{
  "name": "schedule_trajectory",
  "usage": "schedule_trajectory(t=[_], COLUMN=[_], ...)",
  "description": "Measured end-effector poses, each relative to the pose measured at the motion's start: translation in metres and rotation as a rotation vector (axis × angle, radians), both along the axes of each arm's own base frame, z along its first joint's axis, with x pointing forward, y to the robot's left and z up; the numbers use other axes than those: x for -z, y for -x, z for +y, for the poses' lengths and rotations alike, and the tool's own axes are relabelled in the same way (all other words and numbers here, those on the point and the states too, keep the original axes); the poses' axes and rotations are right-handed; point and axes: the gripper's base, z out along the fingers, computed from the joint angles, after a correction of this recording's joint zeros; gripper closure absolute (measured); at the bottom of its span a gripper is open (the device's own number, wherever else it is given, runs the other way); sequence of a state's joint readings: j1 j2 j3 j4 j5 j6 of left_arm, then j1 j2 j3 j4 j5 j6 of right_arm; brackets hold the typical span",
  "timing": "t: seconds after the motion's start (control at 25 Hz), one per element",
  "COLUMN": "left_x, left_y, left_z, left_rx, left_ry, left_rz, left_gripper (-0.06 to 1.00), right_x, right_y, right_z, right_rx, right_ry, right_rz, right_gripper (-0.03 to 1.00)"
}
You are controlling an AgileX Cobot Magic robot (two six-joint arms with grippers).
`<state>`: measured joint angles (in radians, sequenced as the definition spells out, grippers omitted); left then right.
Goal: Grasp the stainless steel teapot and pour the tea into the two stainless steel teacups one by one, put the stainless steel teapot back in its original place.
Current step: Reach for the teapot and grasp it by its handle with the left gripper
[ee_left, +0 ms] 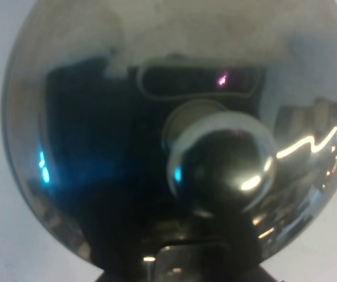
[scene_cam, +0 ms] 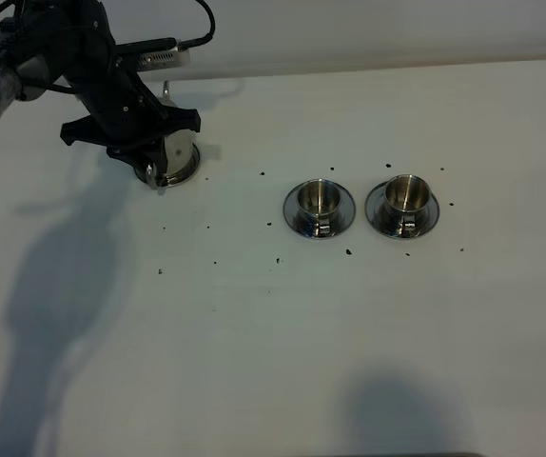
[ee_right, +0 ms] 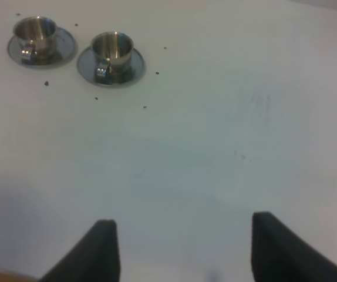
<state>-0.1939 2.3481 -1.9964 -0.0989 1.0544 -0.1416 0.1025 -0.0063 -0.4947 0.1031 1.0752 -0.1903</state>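
The stainless steel teapot [scene_cam: 180,152] stands on its flat steel saucer [scene_cam: 185,174] at the back left of the table, mostly hidden under my left arm. My left gripper [scene_cam: 149,143] hangs right over it. The left wrist view is filled by the pot's shiny lid [ee_left: 98,147] and knob [ee_left: 221,161]; no fingers show there, so I cannot tell whether they hold it. The two stainless steel teacups [scene_cam: 319,198] [scene_cam: 406,193] stand on their saucers mid-table, also seen in the right wrist view [ee_right: 34,32] [ee_right: 112,50]. My right gripper [ee_right: 183,241] is open, high over bare table, far from the cups.
Small dark specks are scattered on the white table [scene_cam: 254,333] around the cups and the pot. The table's back edge [scene_cam: 397,65] runs behind the pot. The left arm casts a long shadow at the left front.
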Motion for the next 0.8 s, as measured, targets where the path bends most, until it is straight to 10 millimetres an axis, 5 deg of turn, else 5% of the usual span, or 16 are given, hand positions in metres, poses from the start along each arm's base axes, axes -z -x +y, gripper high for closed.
schedule_trajectory(t=[0.8], left_x=[-0.0063], left_y=[0.0024], left_z=[0.0005], left_rx=[0.030], left_ry=[-0.005], left_rz=[0.003], left_gripper=[0.72], right_x=[0.0000], right_y=[0.0000], right_z=[0.0000], right_rx=[0.000], right_ry=[0.000], right_rz=[0.000], right_gripper=[0.48])
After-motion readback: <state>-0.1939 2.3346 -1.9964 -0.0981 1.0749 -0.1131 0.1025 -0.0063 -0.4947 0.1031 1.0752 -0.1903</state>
